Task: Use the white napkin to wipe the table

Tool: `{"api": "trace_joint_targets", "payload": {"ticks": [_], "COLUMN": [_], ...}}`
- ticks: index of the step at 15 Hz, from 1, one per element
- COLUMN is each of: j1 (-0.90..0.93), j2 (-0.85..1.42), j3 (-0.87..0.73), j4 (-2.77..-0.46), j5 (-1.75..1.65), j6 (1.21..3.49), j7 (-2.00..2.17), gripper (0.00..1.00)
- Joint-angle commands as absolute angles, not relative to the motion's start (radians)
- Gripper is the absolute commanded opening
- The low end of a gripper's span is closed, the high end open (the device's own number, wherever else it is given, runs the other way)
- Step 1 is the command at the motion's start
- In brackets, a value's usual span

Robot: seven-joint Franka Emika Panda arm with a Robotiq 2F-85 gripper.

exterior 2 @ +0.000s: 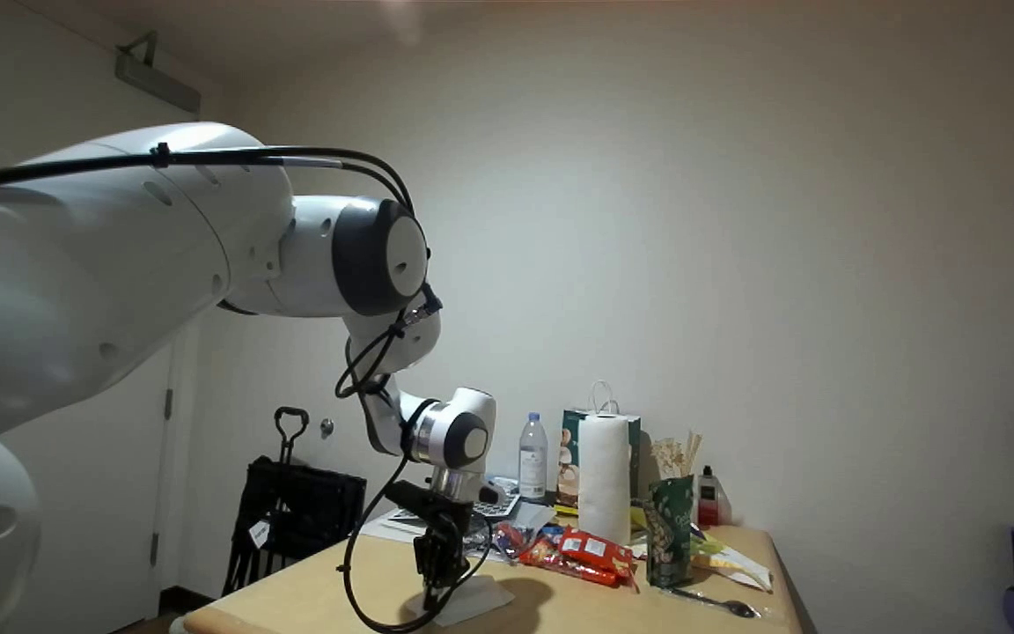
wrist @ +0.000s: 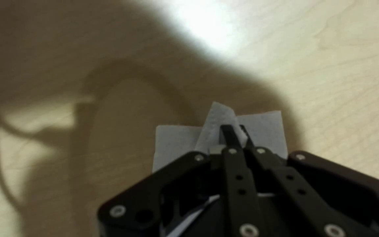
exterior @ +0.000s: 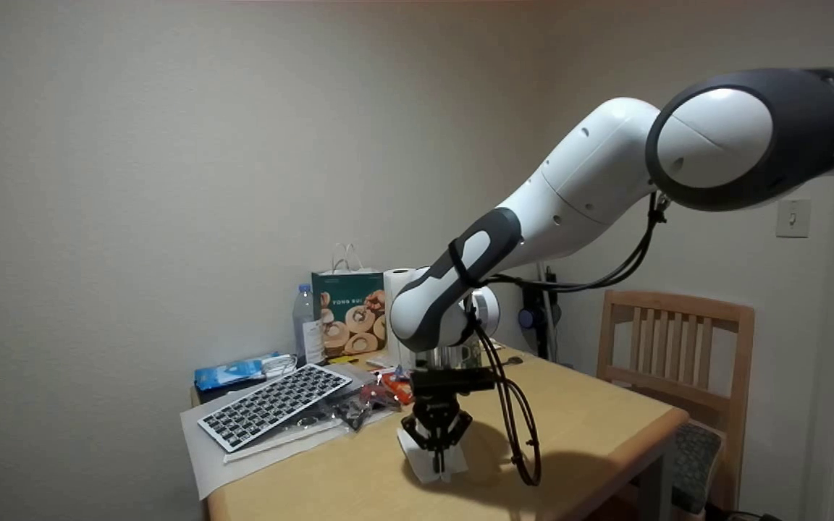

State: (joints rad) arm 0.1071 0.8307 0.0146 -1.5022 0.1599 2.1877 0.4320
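The white napkin [wrist: 176,141] rests on the light wooden table [wrist: 341,98], partly beneath my gripper [wrist: 235,128]. In the wrist view the jaws are shut on the napkin: a pinched fold rises between the fingertips, while flat parts spread out on both sides. Both exterior views show the gripper [exterior: 439,462] pointing down at the tabletop [exterior: 583,405], with white napkin [exterior: 418,459] around its tips. From an exterior view, part of the napkin [exterior 2: 476,601] extends beside the gripper [exterior 2: 430,600]. The fingers and linkages cover its near portion in the wrist view.
A keyboard [exterior: 276,405] lies on papers at one table end. Red snack packets [exterior 2: 577,556], a paper towel roll [exterior 2: 604,480], a green pouch [exterior 2: 670,533] and a black spoon [exterior 2: 718,603] occupy the back. A bottle [exterior 2: 532,458] stands behind. A chair [exterior: 670,347] is beside the table.
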Motion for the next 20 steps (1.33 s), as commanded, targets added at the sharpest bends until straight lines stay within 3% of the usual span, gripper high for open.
{"api": "trace_joint_targets", "payload": {"ticks": [1, 14, 15, 20], "j1": [0.114, 0.019, 0.03, 0.031], "j2": [0.832, 0.811, 0.823, 0.804], "j3": [0.007, 0.102, 0.086, 0.089], "j4": [-1.499, -1.658, -1.555, -1.594], "j5": [0.167, 0.351, 0.337, 0.343], "j6": [2.184, 2.063, 2.07, 2.041], "j7": [0.428, 0.267, 0.282, 0.281], "gripper": [0.02, 0.0, 0.02, 0.0]}}
